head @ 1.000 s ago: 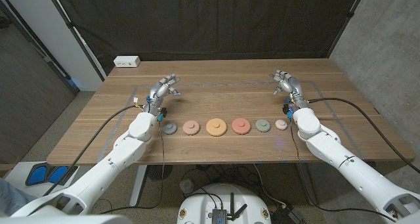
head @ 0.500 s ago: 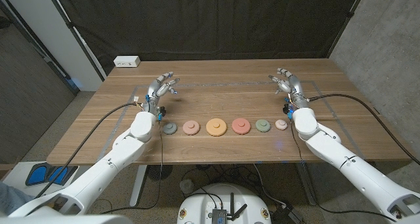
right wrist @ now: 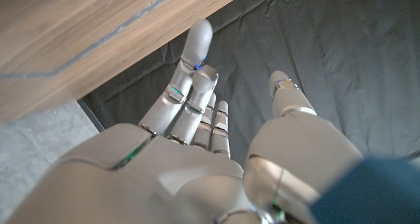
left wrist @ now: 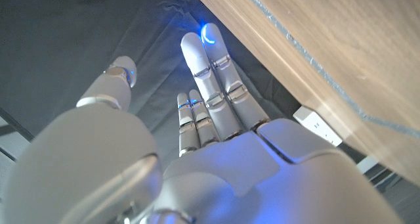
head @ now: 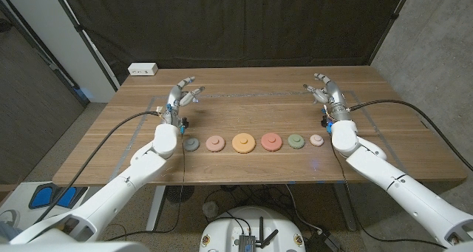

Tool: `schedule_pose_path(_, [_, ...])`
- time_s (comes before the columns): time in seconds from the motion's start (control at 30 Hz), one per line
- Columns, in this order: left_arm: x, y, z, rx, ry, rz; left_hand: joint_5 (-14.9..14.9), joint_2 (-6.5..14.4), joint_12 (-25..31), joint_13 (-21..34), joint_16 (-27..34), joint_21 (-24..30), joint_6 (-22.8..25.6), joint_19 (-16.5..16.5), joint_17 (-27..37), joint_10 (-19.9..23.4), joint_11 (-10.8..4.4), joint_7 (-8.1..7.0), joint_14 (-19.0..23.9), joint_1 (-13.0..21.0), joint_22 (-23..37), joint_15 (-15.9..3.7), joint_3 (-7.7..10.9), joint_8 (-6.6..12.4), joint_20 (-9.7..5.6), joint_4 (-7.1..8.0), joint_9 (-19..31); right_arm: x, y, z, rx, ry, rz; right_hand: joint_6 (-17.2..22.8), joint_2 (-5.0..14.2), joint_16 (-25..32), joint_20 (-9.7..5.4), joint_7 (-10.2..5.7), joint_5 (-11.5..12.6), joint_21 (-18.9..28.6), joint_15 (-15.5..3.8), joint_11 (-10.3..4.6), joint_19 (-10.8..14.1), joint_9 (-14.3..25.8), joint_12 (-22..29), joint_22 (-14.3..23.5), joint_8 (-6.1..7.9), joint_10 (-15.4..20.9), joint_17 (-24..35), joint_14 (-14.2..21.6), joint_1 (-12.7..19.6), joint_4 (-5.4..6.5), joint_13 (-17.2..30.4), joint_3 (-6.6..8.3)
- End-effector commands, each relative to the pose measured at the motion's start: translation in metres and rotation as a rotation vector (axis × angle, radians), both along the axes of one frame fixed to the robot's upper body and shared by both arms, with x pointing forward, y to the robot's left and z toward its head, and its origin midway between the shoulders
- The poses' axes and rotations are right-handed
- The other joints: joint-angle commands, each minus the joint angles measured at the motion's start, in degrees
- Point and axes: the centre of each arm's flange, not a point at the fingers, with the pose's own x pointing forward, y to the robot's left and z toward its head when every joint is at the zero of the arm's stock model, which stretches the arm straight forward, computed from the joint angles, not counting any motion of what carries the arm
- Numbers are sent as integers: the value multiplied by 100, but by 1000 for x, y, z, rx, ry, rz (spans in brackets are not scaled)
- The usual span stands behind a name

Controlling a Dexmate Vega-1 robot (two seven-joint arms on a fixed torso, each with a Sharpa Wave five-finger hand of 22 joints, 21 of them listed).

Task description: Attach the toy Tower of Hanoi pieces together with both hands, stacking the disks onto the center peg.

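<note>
Both hands hold nothing, fingers straight and apart: the left hand (head: 182, 95) and right hand (head: 326, 92) are raised beyond the row of disks. Nearer the robot, six disks lie side by side on the wooden table (head: 251, 171): grey-blue disk (head: 191, 144), pink disk (head: 215, 142), orange disk (head: 243, 142), red disk (head: 271, 141), green disk (head: 296, 141), small pale disk (head: 317, 140). A white power strip (head: 143, 69) sits at the far left corner.

Empty right hand (right wrist: 197, 152), fingers extended, above table (right wrist: 79, 40)

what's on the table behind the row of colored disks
Behind the row of disks both robot hands hover, left hand and right hand, holding nothing. Farther back a white power strip lies at the table's far left corner. No peg is visible.
</note>
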Motion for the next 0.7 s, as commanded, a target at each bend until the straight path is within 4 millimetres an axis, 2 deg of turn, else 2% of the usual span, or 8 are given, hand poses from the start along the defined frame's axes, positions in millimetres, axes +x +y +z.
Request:
schedule_pose_path(0.03, [-6,-16,-4,62,-48,132,28,-66,69,43,61,65,130,69,-26,133,-31,-21,88,2,12,-309,-88,67,-429,16,22,-12,1,2,-166,-73,-173,53,-23,-47,-273,-40,52,28,-533,-10,-32,34,-12,-33,27,-36,-23,-67,66,45,35,13])
schedule_pose_path(0.4, [-20,-19,-1,113,-108,242,26,-77,70,81,147,146,207,112,-116,243,-63,-58,164,59,-11,-317,-203,73,-434,35,24,-21,16,-2,-268,-87,-269,47,-36,-137,-272,-85,56,37,-534,4,-92,51,-29,-107,23,-106,-118,-169,116,51,81,-14])
schedule_pose_path(0.7, [-30,-14,-9,175,-101,276,36,-53,52,105,207,183,182,98,-148,260,-87,-73,199,125,-23,-320,-246,48,-442,37,24,-32,24,-7,-322,-85,-319,14,-42,-153,-273,-95,51,53,-535,-1,-125,64,-30,-171,10,-142,-159,-186,162,56,119,-52])
